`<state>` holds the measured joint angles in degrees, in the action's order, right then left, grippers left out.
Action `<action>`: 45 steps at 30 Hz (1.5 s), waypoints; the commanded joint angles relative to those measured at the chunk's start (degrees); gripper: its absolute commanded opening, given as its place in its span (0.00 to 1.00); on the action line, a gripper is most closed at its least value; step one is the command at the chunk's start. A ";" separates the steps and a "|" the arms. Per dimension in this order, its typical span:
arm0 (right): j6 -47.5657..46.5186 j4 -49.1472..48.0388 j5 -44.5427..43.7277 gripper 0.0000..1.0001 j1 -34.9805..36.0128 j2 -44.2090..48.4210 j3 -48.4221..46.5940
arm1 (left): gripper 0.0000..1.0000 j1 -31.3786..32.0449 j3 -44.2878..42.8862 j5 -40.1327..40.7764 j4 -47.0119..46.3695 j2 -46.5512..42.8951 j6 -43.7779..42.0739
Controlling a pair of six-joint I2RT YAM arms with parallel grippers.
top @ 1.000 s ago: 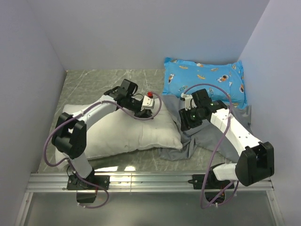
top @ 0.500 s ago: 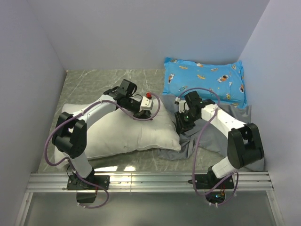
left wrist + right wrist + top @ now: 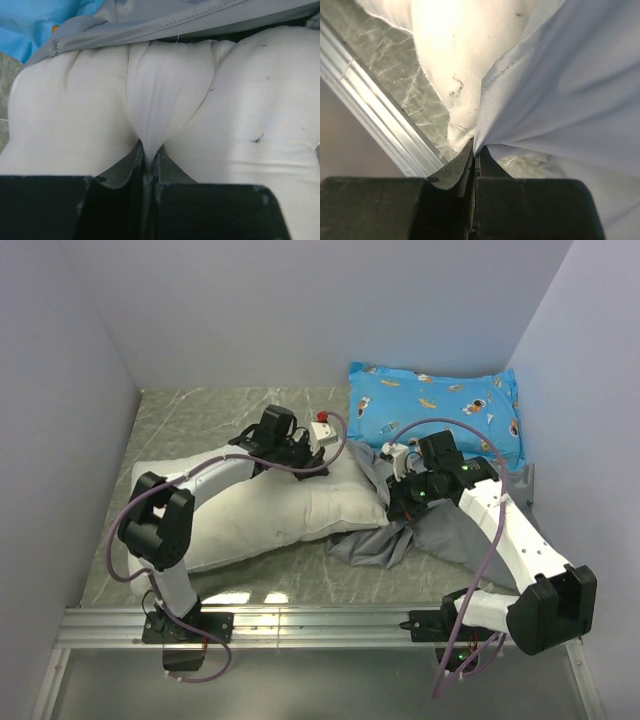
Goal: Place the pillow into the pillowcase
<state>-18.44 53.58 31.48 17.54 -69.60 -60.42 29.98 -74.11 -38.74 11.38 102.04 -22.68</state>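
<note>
The white pillow [image 3: 250, 515] lies left of centre on the table, its right end tucked under the raised edge of the grey pillowcase [image 3: 455, 535]. My left gripper [image 3: 328, 452] rests on the pillow's far right corner. In the left wrist view it [image 3: 148, 155] is shut on a pinched fold of the pillow [image 3: 165, 95], with the pillowcase hem [image 3: 200, 22] stretched just beyond. My right gripper [image 3: 396, 516] is at the pillowcase mouth. In the right wrist view it [image 3: 476, 150] is shut on the pillowcase [image 3: 570, 90] edge, beside the pillow [image 3: 455, 55].
A blue cartoon-printed pillow [image 3: 435, 415] lies at the back right, touching the pillowcase; its corner [image 3: 30, 20] shows in the left wrist view. An aluminium rail [image 3: 320, 625] runs along the near table edge. Walls close in on the left, back and right.
The right gripper has shut on the pillowcase edge and lifted it over the pillow's right end. The left gripper has moved a little toward the back.
</note>
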 commanded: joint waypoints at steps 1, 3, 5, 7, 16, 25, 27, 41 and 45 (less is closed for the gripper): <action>-4.24 6.63 5.43 0.00 -0.05 -0.97 -0.66 | 0.13 -1.06 3.96 7.57 -2.52 -2.71 0.81; -3.71 5.84 6.30 0.00 0.04 -1.50 -0.49 | 0.30 -1.15 3.88 4.13 0.91 -6.75 -1.57; -3.28 5.48 6.22 0.00 -0.05 -2.20 -0.57 | 0.45 -1.15 3.10 -0.77 6.08 -11.39 -3.42; -3.27 5.57 6.31 0.00 -0.05 -2.55 -0.84 | 0.67 -0.80 2.91 -3.26 9.00 -14.83 -5.97; -1.78 4.95 6.57 0.00 -0.05 -2.82 -1.54 | 0.91 17.79 13.36 11.56 7.27 -30.75 -16.42; -0.63 4.60 8.50 0.00 -0.14 -3.43 -0.92 | 0.93 35.14 26.99 38.55 -19.00 -22.69 -20.82; -0.72 5.04 8.59 0.00 -0.14 -3.61 -1.19 | 0.92 35.24 28.14 42.60 -25.68 -18.73 -21.01; -4.94 9.34 10.60 0.00 -0.75 -1.41 -2.94 | 0.00 13.53 8.46 32.68 -9.62 -7.65 4.21; -4.68 9.96 16.74 0.00 -0.67 -0.97 -5.40 | 0.00 14.58 6.88 31.97 -9.89 -5.45 8.51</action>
<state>-22.15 59.18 40.82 16.84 -72.95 -62.04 44.25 -64.95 -8.36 -0.54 94.32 -19.66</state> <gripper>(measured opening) 0.007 0.054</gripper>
